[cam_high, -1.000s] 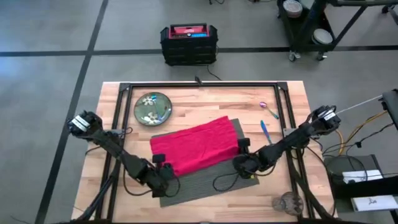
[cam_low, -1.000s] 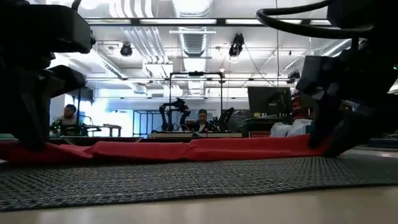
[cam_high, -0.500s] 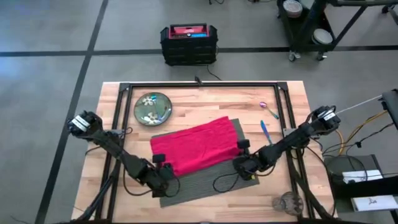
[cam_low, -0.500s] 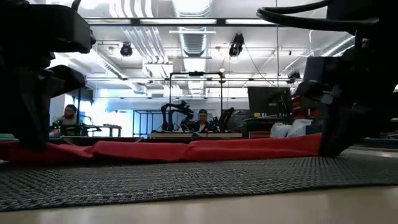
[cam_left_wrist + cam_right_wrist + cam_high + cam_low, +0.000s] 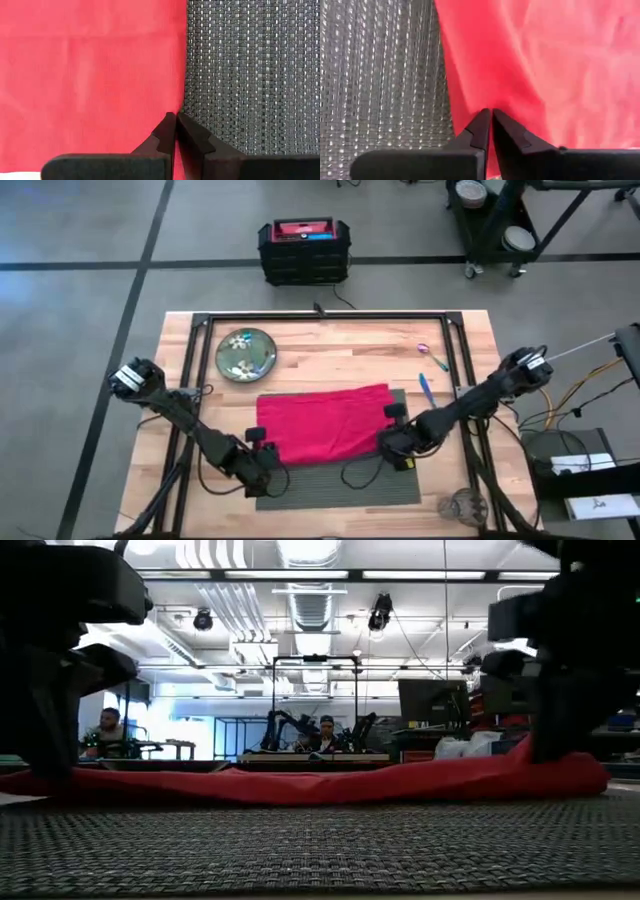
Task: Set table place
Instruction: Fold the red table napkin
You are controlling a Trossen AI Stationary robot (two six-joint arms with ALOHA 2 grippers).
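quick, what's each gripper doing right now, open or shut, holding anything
Left gripper: shut on the red cloth napkin, at its near left corner over the dark grey ribbed placemat.
Right gripper: shut on the same napkin's near right corner.

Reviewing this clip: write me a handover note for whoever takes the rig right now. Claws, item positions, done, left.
Left claw: shut on the red napkin at its near-left corner.
Right claw: shut on the napkin's near-right edge.
Napkin lies roughly squared on the grey placemat, which is centred near the table front.
Green plate: far left, off the mat.
Blue utensil and purple utensil: far right, off the mat.
Glass: near-right corner.
Done: mat down, napkin on it.
Left: release napkin, place plate, utensils, glass.
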